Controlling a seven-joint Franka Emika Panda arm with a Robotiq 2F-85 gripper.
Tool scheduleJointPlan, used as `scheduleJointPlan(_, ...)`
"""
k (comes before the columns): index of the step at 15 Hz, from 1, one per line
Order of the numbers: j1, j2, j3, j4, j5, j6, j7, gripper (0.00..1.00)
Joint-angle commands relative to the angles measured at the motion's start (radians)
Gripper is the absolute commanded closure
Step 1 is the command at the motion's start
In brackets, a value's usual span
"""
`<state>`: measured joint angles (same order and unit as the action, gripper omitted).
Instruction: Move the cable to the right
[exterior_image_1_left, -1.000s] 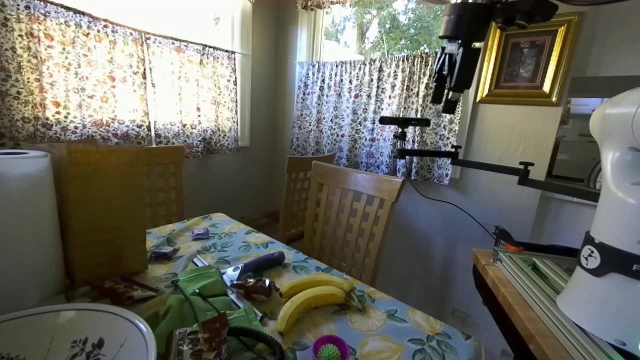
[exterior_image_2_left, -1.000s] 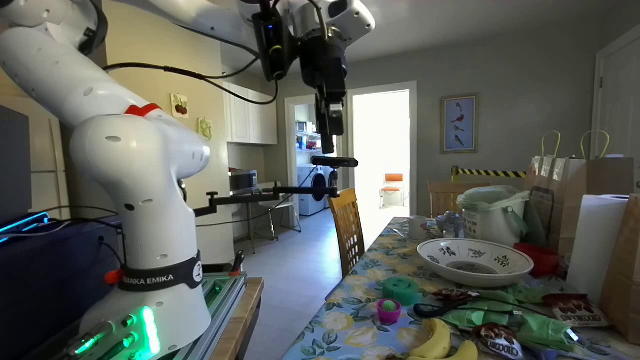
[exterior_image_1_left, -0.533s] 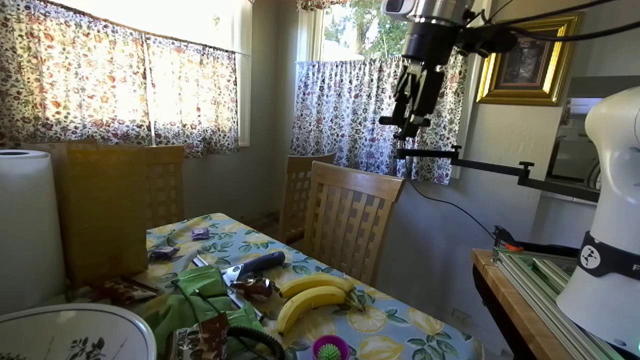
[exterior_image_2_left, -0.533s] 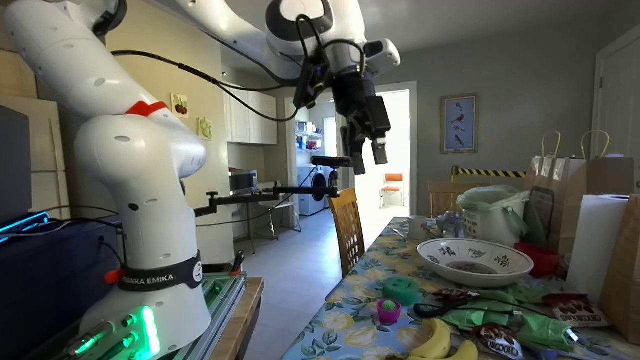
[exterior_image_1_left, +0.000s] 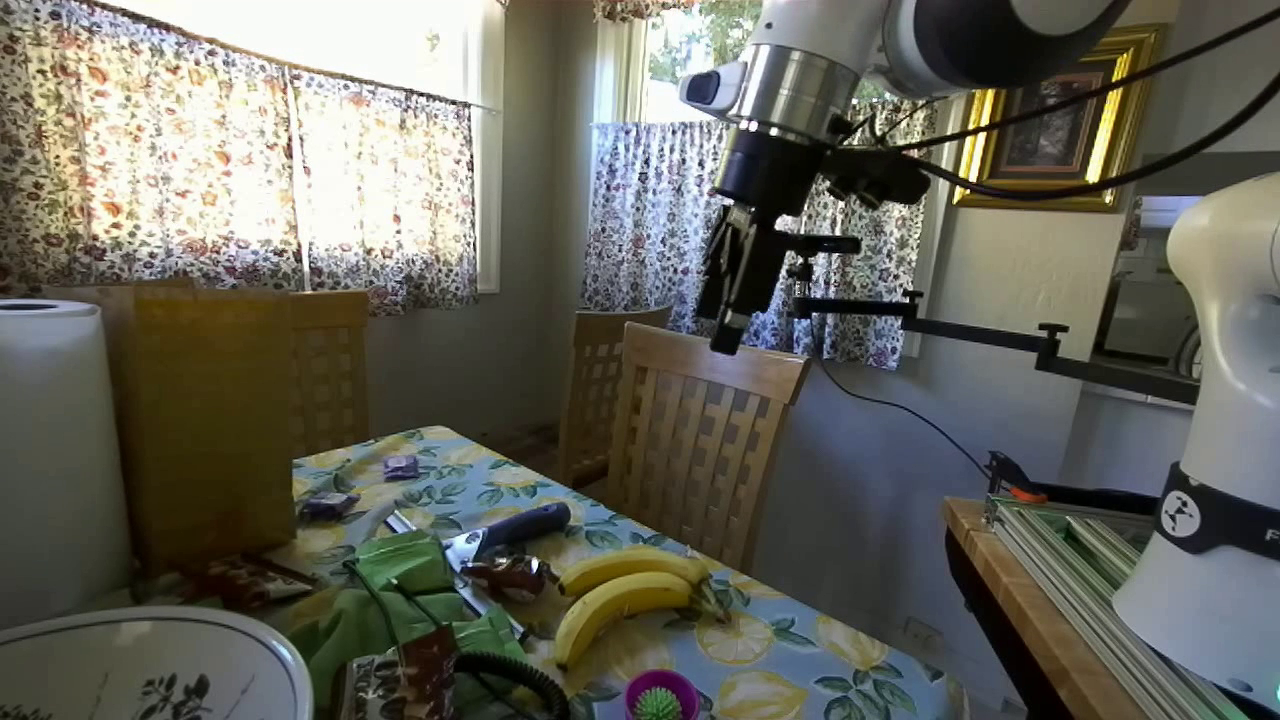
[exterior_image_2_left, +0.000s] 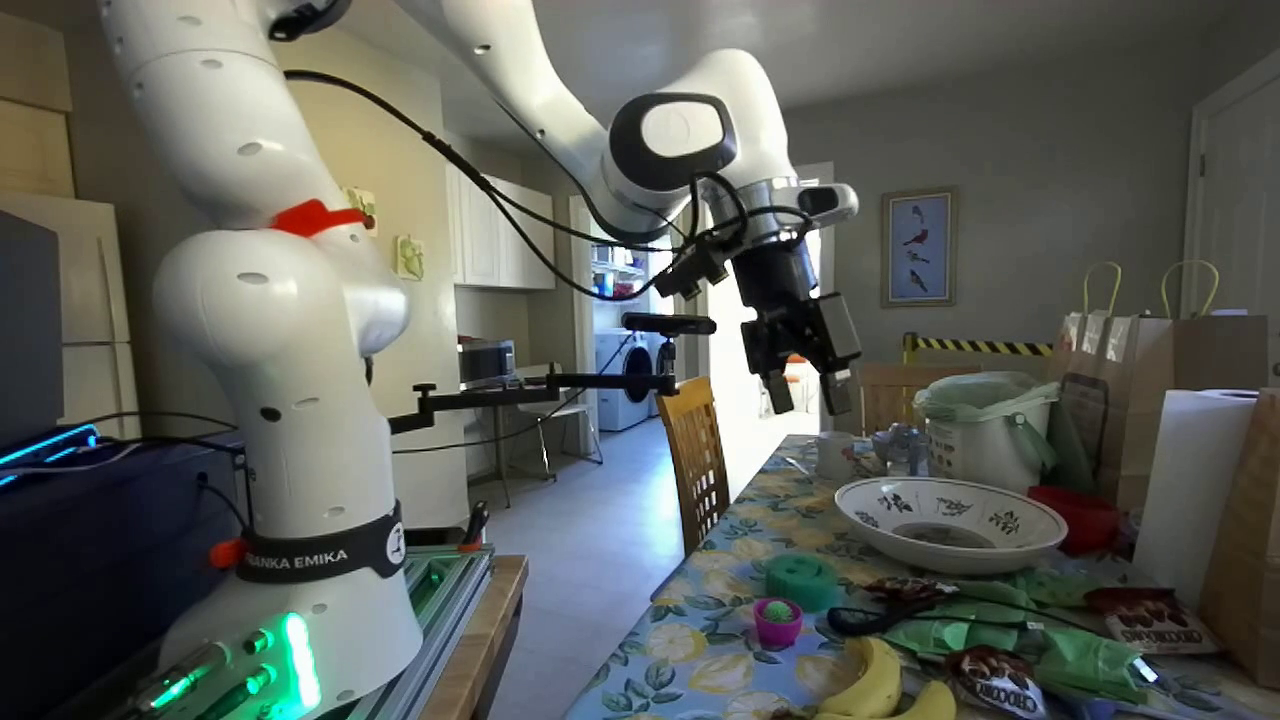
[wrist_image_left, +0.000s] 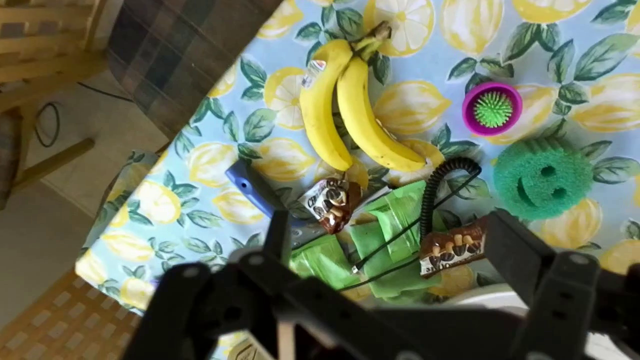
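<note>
Near the black cable, a packet reads "CHOCORO".

Claw: matt, plastic or coated metal, can't tell. Wrist collar: bare shiny metal. Bench cover: smooth cloth or vinyl, unclear. Cable: matt plastic, ridged coil. Bowl: glossy ceramic. Sponge: rough matt foam. Wrapper: shiny crinkled film. Chair: smooth wood.

Pincer slanting down, in front of curtain and chair. On bench: two bananas near cup; cord, part coiled, part across green packets. Paper roll upright.
</note>
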<state>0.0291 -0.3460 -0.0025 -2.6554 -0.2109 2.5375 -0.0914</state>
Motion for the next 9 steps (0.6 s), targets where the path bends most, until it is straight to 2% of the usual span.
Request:
scheduleJointPlan(1, 0.05, 0.138, -0.054, 0.049, 0.142, 0.151, -0.124, 0.0)
scheduleJointPlan(5, 0.099, 0.226, -0.081, 0.07, 0.311, 0.272, -0.273, 0.0)
scheduleJointPlan(9, 0.171, 0.279, -0.1, 0.096, 0.546, 0.29, -0.515, 0.0)
